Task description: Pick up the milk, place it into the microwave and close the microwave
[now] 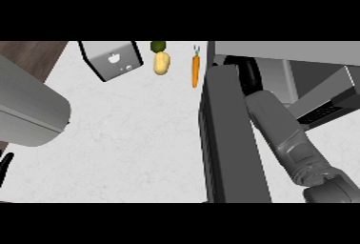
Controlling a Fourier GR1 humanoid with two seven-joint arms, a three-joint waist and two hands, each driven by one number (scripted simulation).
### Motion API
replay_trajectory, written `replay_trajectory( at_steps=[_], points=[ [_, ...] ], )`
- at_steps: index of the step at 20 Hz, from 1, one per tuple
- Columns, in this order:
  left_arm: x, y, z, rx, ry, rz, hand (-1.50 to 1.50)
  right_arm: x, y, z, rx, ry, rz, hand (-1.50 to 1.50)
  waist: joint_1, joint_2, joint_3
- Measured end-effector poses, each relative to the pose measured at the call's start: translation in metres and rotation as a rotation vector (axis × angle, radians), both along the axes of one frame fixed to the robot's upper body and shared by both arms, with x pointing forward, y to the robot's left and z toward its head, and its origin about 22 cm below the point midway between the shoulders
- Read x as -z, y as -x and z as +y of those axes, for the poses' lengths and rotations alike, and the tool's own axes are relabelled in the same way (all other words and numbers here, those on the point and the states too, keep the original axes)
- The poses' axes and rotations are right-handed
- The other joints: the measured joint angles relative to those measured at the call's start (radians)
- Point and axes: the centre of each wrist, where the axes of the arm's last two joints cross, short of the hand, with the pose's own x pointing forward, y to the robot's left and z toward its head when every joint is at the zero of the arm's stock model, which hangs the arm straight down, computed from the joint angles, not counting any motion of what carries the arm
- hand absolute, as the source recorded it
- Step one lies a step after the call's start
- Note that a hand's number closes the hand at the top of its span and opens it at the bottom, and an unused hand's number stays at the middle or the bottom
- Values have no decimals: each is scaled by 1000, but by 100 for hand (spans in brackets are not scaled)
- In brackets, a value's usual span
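White stone counter [134,143] fills most of the view. The microwave [281,50] sits at the right, and its dark door [228,143] is swung fully open, edge-on, running from the near edge up to the cavity.

The left forearm [28,114] is a big grey mass at the left edge. The right forearm [277,124] comes in from the lower right along the inner side of the door. It ends at the right hand [247,71], which is inside the cavity mouth just past the door's hinge end. The hand is only a black shape there, so its grip state cannot be told.

The milk can't be made out. It may be hidden in or behind the right hand, but that's not confirmable.

- Grey box [112,59] with a white apple mark: well left of the right hand, at the far counter edge.
- Carrot [195,71]: just left of the right hand, on the other side of the door, lying lengthwise.
- Pale yellow vegetable [162,63]: beside the carrot, one step further left, with a dark green piece at its far end.

Left hand [5,167]: a black sliver at the left edge, state unreadable.
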Motion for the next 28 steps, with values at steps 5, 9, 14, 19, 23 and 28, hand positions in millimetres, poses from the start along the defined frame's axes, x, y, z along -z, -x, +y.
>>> replay_trajectory(
  at_steps=[5, 9, 14, 19, 23, 28],
  points=[
    [-3, -7, 3, 9, -11, -10, -150, -5, -3, -11, 85, 1, -11, 150, 10, 10, 1],
    [-3, -13, 0, 25, -12, -7, -150, -5, -4, -21, 141, -1, -4, 150, 18, 16, 2],
    [-1, -17, -5, 38, -4, -7, -150, 0, -1, -39, 192, 14, 11, 150, 28, 22, 3],
    [2, -23, -8, 49, -1, -3, -150, 2, 1, -51, 236, 27, 28, 150, 40, 30, 3],
    [2, -29, -11, 52, -1, 3, -150, 3, 2, -54, 251, 70, 34, 150, 48, 34, 4],
    [4, -36, -10, 56, -4, 6, -150, 7, 4, -53, 234, 136, 42, -150, 59, 39, 3]
  ],
)
